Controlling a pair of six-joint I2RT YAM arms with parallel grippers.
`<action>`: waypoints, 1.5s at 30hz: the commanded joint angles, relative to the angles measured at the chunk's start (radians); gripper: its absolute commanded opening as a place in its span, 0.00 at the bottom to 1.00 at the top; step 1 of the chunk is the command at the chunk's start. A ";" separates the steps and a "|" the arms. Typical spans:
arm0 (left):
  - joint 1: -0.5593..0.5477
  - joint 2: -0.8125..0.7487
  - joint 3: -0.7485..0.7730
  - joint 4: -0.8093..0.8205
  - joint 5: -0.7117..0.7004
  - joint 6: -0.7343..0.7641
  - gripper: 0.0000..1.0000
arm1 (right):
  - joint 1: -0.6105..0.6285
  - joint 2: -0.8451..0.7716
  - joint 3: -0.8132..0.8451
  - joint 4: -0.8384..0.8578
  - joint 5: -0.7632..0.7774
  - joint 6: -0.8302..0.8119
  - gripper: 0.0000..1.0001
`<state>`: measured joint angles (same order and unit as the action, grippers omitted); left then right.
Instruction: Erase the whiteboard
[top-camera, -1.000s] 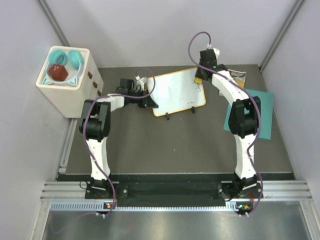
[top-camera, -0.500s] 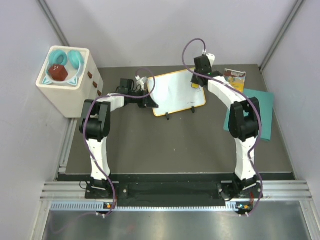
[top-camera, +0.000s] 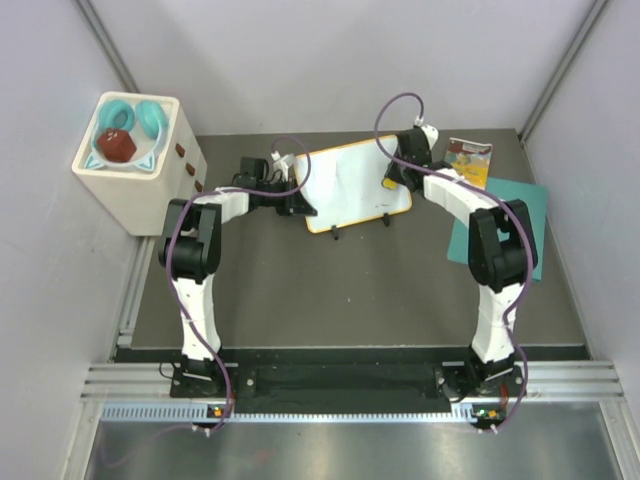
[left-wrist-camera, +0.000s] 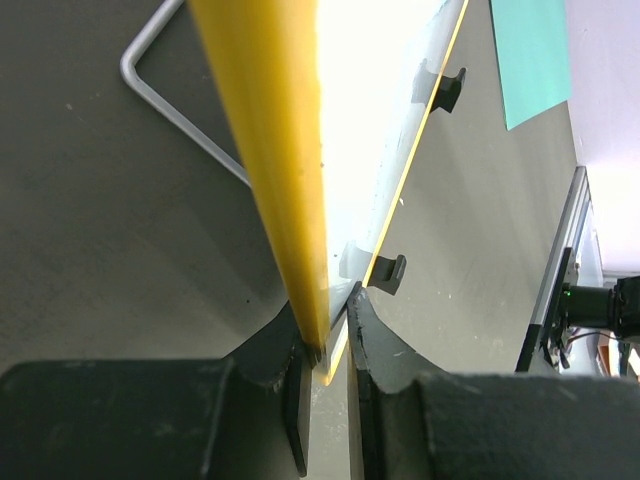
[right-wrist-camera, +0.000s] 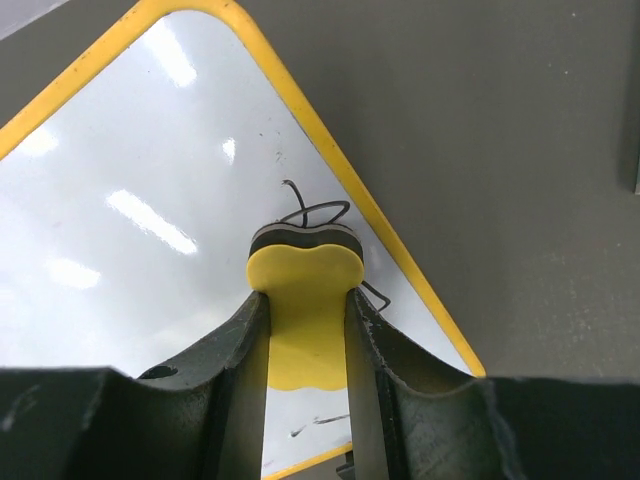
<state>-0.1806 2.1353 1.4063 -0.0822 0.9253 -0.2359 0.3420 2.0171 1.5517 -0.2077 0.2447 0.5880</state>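
**Board.** Small rectangular whiteboard with orange-yellow rim and rounded corners (top-camera: 350, 190). It stands tilted at the far middle of the surface, propped on a bent wire stand (left-wrist-camera: 170, 95), with small black feet (left-wrist-camera: 392, 272) along its lower edge. Black scribbles (right-wrist-camera: 312, 212) remain near its right corner. The rest of the face reads clean.

**Left jaws.** Clenched on the board's left rim, one finger on each side of the yellow edge (left wrist view).

**Right jaws.** Grasping a yellow foam eraser with a black felt face (right-wrist-camera: 302, 268). The felt end sits over the scribbles, just inside the rim. Contact looks likely but cannot be confirmed from this angle.

**Surroundings.**
- Dark grey matte surface (top-camera: 330, 290), pale walls on three sides, aluminium rail (top-camera: 330, 378) along the near edge.
- White box holding teal and dark red items (top-camera: 130, 150) at far left.
- Teal sheet (top-camera: 535, 195) at right, with a small picture book (top-camera: 470, 160) beyond it, by the far right corner.

**Change against one second ago.**
- Right arm (top-camera: 480, 235) has come off the board's far right corner and now sits lower on the board's right side.
- The picture book, partly covered then, is mostly seen.
- Board and left arm (top-camera: 195, 245) are unchanged.

**Room.** The eraser is close to the board's right rim. Wide bare surface lies between the board and the arm bases.
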 joint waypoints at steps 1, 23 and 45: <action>-0.034 0.060 -0.029 -0.100 -0.296 0.122 0.00 | -0.020 0.101 -0.027 -0.133 -0.062 0.013 0.00; -0.036 0.057 -0.029 -0.100 -0.299 0.125 0.00 | -0.097 0.100 0.030 -0.165 -0.091 0.032 0.00; -0.039 0.060 -0.026 -0.103 -0.304 0.127 0.00 | -0.123 0.038 0.017 -0.136 -0.099 0.038 0.00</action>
<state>-0.1902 2.1307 1.4101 -0.0792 0.9112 -0.2306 0.2436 1.9793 1.4765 -0.2577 0.0883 0.6662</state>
